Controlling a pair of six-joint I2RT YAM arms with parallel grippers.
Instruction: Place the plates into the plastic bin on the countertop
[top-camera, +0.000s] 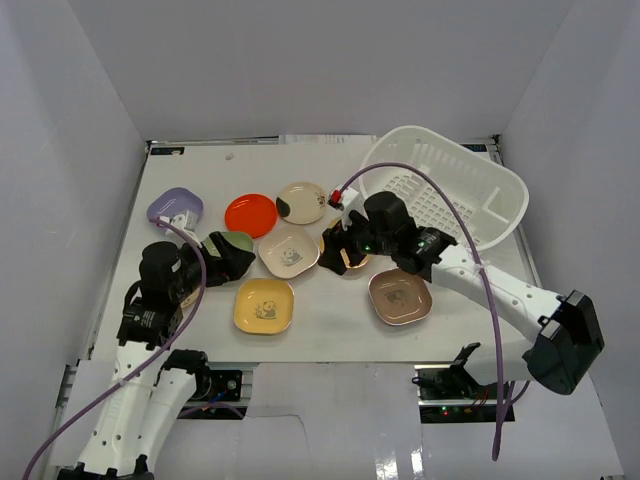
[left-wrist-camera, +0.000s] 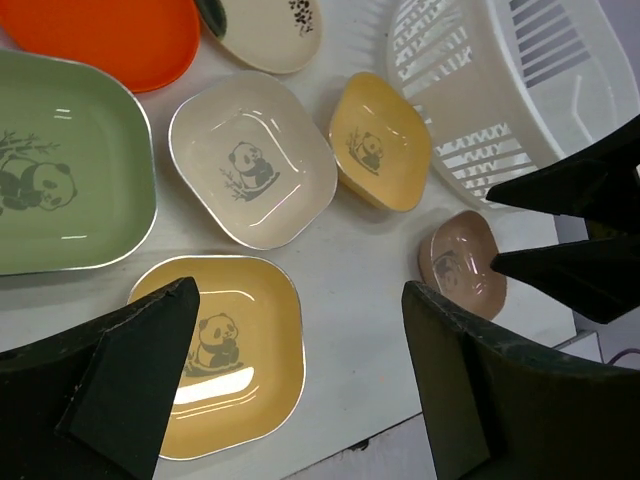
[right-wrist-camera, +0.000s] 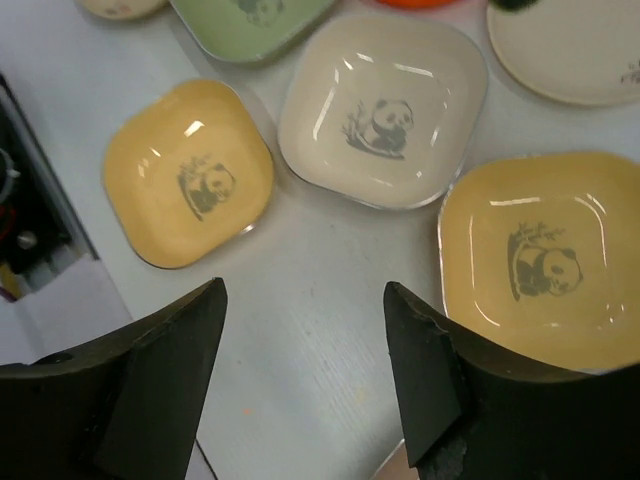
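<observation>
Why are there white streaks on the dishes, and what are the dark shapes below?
Left wrist view: glare streaks the near yellow plate; the dark shapes are the camera's own fingers. Right wrist view: similar glints on the cream plate.

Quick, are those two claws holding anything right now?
Left gripper: open, holding nothing.
Right gripper: open, holding nothing.
</observation>
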